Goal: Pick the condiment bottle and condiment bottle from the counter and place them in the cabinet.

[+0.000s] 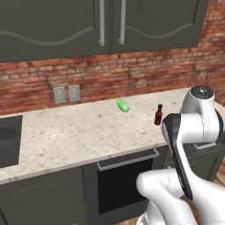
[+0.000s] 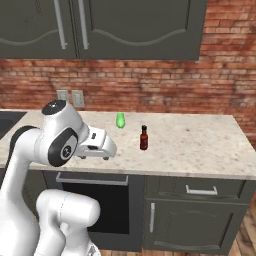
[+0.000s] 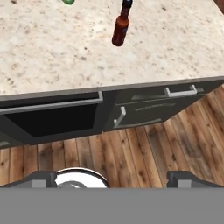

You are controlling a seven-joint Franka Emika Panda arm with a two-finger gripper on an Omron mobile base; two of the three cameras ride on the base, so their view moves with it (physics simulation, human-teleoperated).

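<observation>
My claw [image 3: 112, 178] is spread wide and holds nothing. It hangs out past the front edge of the tabletop [image 3: 57, 48], looking down at the wooden floor [image 3: 144, 148] and the dark drawers below.

The brown bottle [image 3: 121, 29] with the black cap stands upright on the tabletop, ahead of my claw and a little to the right in the hand view. From the right base view, that same brown bottle [image 2: 144, 138] is just past the front of my hand, well apart from it, not touching.

The green bottle [image 2: 120, 120] is farther away from my claw, behind the brown one and closer to the brick wall [image 2: 150, 85]. In the left base view the green bottle [image 1: 122, 105] looks tipped over.

The cabinet [image 2: 130, 27] doors are high above my claw, and they are closed.
</observation>
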